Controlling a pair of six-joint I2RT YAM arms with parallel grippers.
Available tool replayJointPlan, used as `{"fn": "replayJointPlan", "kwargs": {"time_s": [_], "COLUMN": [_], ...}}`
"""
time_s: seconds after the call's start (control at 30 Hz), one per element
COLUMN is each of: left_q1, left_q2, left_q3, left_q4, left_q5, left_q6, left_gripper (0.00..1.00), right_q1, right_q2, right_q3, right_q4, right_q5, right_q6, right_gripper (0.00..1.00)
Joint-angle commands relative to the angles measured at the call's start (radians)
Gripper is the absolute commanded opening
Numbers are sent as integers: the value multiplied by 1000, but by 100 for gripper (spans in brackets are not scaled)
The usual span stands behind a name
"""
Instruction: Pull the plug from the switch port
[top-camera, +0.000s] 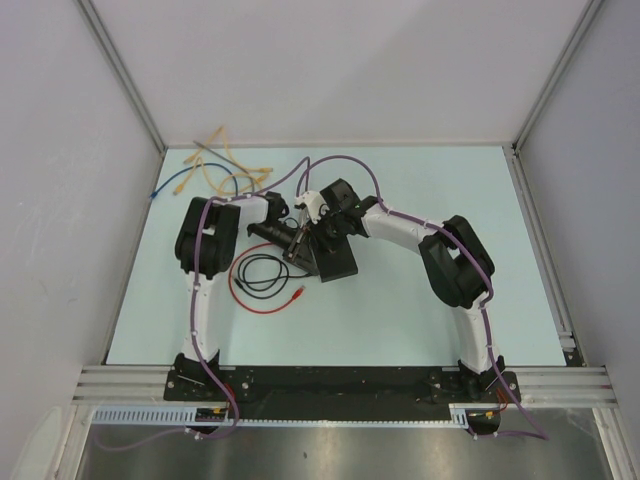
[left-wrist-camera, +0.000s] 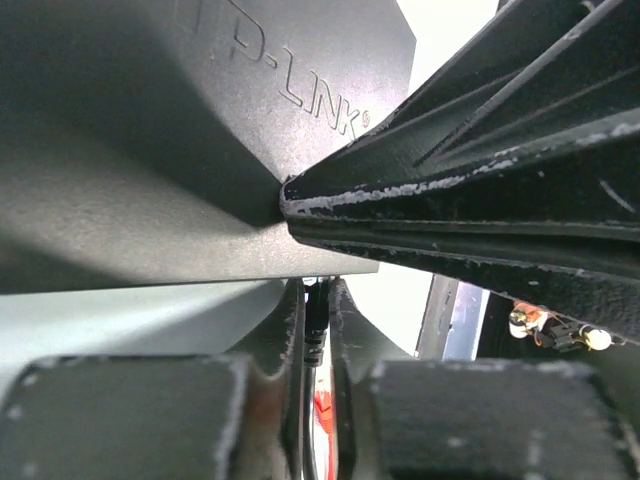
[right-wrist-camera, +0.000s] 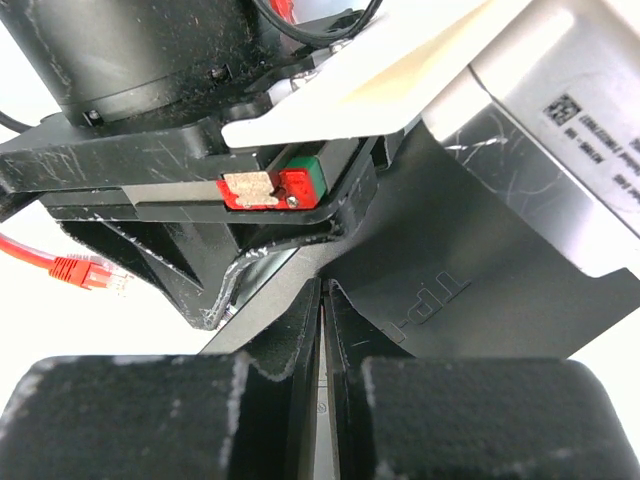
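- Step in hand, as I judge it: the grip is made and the pull is not yet done. Left claw is pinched shut on a thin black ribbed piece, which I take for the plug, right at the edge of the switch.
- Switch lies about mid-worktop, a little toward the far edge, between the two arms. Port is hidden behind the left claw, so I cannot tell whether the plug is fully seated or partly out.
- Right claw is closed to a hairline slit with nothing seen held in it. One of its fingers touches the switch top with its tip, seemingly pinning the box down.
- Next move calls for a straight draw of the left claw away from the switch edge, along the plug's axis, while the right claw holds the box against sliding. Any latch tab is out of sight, and if it is not pressed the pull may drag the box.
- Black cable loops on the worktop on the left-edge side of the claws, so there looks to be slack.
- Red cable curls around that loop, its red connector near the switch. It could snag.
- Yellow cables and a blue cable sit toward the far-left corner, well apart.
- Both claws crowd one spot, which leaves little room to manoeuvre.
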Motion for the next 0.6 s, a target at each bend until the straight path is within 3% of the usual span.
{"fn": "replayJointPlan", "kwargs": {"time_s": [0.0, 0.03, 0.27, 0.43, 0.57], "left_q1": [-1, -1, 2, 2, 1], "left_q2": [20, 22, 59, 19, -93], "left_q3": [19, 22, 154, 101, -152], "left_q4": [-26, -26, -140, -131, 174], "left_q5": [-15, -17, -77, -141, -256], "left_q6": [36, 34, 74, 56, -202], "left_gripper": [4, 0, 0, 0, 0], "right_q1": [-5, -5, -5, -5, -8], "right_q2": [47, 47, 45, 48, 50], "right_q3": [-13, -13, -13, -10, -9], "right_q4": [-74, -75, -77, -78, -78], "right_q5": [30, 30, 30, 30, 28], "right_q6": [-11, -11, -9, -9, -9], "right_gripper": [9, 9, 9, 9, 9]}}
